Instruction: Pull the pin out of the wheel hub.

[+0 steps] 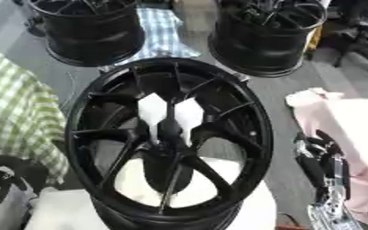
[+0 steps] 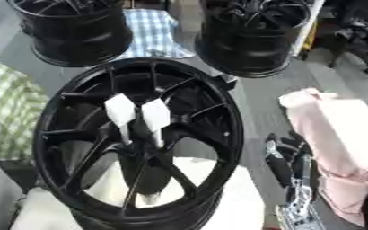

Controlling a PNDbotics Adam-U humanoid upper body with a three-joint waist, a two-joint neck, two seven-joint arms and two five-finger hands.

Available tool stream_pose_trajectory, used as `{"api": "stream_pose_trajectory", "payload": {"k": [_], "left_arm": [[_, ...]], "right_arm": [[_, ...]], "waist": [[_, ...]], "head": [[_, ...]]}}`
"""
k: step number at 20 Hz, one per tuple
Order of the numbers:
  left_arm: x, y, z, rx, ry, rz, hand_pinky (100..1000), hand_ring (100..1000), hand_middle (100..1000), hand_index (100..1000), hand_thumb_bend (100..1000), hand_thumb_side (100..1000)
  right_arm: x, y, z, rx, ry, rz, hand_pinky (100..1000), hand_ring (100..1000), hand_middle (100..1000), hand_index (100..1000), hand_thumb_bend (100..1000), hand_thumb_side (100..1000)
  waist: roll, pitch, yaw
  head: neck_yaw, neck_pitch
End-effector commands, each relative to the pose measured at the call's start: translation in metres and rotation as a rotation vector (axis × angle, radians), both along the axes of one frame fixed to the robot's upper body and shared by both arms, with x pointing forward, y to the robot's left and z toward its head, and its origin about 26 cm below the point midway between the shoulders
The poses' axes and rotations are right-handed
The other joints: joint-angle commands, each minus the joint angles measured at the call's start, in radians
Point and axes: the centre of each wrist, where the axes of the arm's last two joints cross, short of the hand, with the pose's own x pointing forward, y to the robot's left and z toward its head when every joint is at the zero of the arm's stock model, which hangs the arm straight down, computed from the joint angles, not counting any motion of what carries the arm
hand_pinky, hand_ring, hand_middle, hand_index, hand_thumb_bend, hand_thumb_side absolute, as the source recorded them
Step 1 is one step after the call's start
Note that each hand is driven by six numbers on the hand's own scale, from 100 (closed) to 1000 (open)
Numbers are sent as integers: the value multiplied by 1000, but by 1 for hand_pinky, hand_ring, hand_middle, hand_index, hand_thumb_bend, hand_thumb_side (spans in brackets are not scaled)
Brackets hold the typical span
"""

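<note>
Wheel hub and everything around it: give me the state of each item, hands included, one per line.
Wheel hub: black, face up on a white support, spokes toward the camera.
Pins: two white pieces standing in the hub centre, not yet pulled.
Right hand: low beside the hub's right rim, touching nothing; finger pose unclear.
Left hand: partly in view at the lower left edge.
Two spare black wheels: standing on the floor behind, untouched.
Pink cloth: crumpled at right.

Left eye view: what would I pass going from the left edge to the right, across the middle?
Green checked cloth → big black wheel → two white pins at its hub → right robot hand → pink cloth.
</note>
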Motion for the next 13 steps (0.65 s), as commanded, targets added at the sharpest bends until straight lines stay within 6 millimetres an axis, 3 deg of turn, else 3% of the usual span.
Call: {"api": "stream_pose_trajectory", "payload": {"k": [1,13], "left_arm": [[4,1,13,12,-32,-10,516,216,508,706,100,856],[3,1,15,4,-32,-7,516,220,508,706,100,855]], "right_arm": [[2,-1,8,-22,-25,12,735,656,671,833,249,326],[3,1,10,-22,-28,12,735,653,664,825,242,321]], "waist": [[3,-5,1],[3,-4,1]], "head": [[1,-2],[1,-2]]}}
